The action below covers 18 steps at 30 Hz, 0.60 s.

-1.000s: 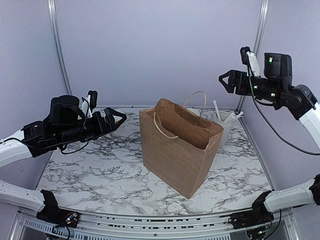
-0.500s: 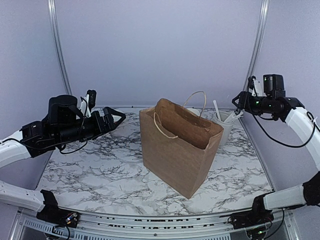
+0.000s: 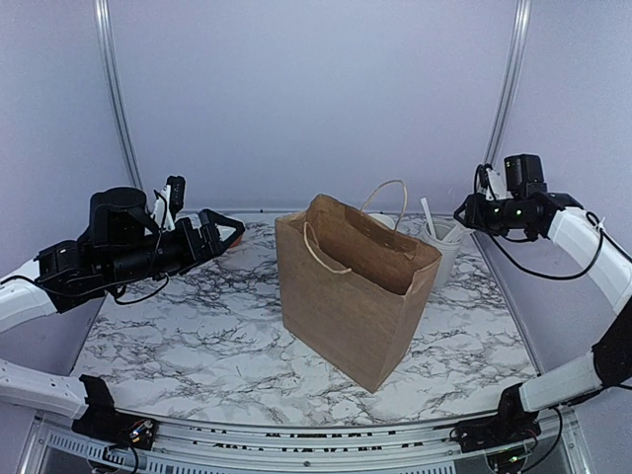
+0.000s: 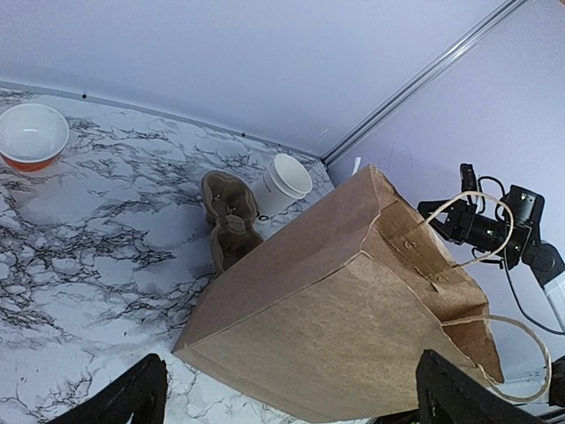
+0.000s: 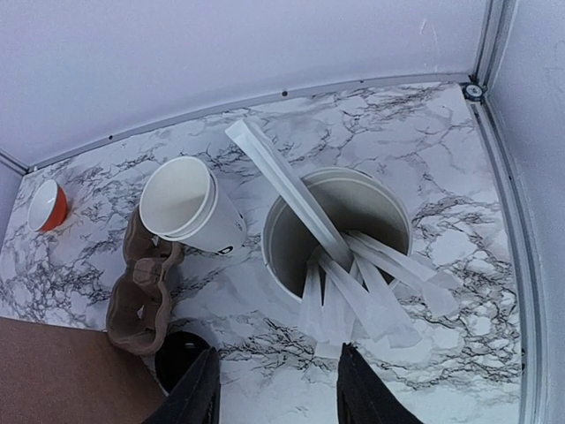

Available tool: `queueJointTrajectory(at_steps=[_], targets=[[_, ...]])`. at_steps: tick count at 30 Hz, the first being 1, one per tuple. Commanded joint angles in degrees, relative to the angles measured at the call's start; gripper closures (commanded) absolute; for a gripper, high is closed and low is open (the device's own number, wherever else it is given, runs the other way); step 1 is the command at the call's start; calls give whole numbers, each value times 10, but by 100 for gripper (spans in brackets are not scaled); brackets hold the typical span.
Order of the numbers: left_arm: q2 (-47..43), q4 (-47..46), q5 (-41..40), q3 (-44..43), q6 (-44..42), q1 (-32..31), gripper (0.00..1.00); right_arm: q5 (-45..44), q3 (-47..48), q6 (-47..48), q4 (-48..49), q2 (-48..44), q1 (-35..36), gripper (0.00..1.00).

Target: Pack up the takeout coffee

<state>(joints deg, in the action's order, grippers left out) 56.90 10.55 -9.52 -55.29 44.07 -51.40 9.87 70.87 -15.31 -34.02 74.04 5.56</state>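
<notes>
Soft, even overhead light, bright throughout. The bag (image 3: 355, 296) casts only a faint shadow on the tabletop (image 3: 178, 336). Posts (image 3: 114, 99) bow in the wide top view. Wrist views are sharp.

The table (image 3: 197, 326) in front of me is white marble with dark veins. A brown paper bag (image 3: 346, 296) stands upright in the middle of it, mouth open. Behind the bag, toward my far right corner, stands a big white cup (image 5: 287, 256) with white utensils (image 5: 291, 190) sticking out. Just beside it stands a small white cup (image 5: 216, 231), open at the top, with dark print low on its side. A brown cardboard cup carrier (image 5: 141, 296) lies next to that, and a dark round thing (image 5: 181, 353) sits by the carrier's near end, only partly in my sight. A small white bowl (image 4: 31, 132) with an orange-red band rests well apart, at the far left.
</notes>
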Motion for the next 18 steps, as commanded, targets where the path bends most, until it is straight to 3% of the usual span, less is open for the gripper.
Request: queueJointTrajectory(at_steps=[1, 18], targets=[[-7, -10, -4, 5, -6, 2, 1, -18, -3, 18, 11, 14, -2, 57], [1, -12, -2, 2, -6, 2, 1, -46, 10, 37, 20, 51, 12, 69]])
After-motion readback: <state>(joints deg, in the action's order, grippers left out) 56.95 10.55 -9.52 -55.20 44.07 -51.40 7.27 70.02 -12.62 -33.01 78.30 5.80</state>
